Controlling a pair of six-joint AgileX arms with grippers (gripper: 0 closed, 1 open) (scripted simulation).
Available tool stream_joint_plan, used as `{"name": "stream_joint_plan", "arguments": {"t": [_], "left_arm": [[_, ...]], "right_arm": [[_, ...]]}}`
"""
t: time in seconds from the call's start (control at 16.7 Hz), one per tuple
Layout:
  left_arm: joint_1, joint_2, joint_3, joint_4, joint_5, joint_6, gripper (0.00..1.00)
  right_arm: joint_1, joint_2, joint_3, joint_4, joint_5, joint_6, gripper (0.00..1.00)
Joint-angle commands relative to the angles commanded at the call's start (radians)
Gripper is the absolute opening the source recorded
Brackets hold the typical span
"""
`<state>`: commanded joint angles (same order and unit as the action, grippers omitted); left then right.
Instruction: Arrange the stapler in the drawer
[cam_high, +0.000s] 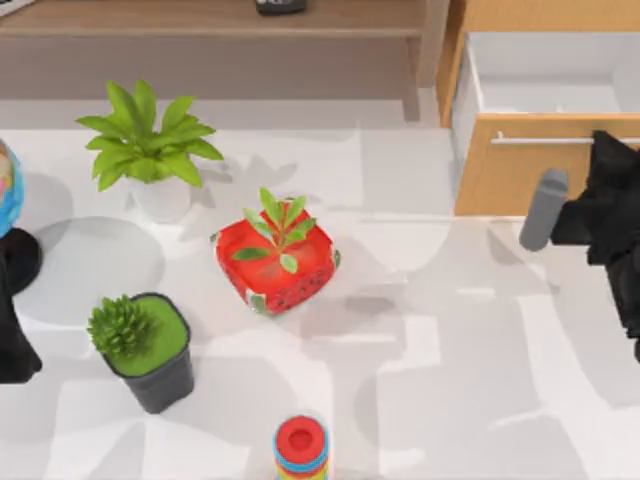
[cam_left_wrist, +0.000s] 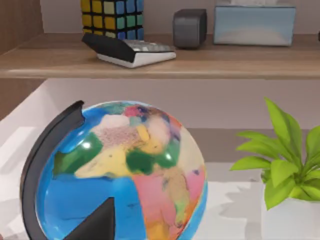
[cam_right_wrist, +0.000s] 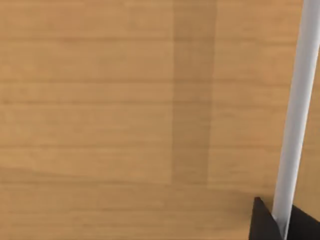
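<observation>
Drawer handle (cam_high: 543, 209) — at right gripper (cam_high: 572, 222)

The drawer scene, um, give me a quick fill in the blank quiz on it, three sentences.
1. The drawer stands ____, its white inside showing.
2. The right gripper is at the handle on the drawer's ____ front.
3. The left arm is parked beside the ____.

Missing: open; wooden; globe

Open drawer (cam_high: 470, 100), bare inside
</observation>
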<state>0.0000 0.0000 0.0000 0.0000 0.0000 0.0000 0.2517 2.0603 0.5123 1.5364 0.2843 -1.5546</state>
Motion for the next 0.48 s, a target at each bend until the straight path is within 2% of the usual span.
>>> {"name": "stream_joint_plan", "arguments": {"t": [0.48], "left_arm": [[0.0, 0.0, 0.0, 0.0, 0.0, 0.0, 1.0]], "right_arm": [[-0.014, 0.014, 0.054, -0.037, -0.011, 0.004, 0.0]]}}
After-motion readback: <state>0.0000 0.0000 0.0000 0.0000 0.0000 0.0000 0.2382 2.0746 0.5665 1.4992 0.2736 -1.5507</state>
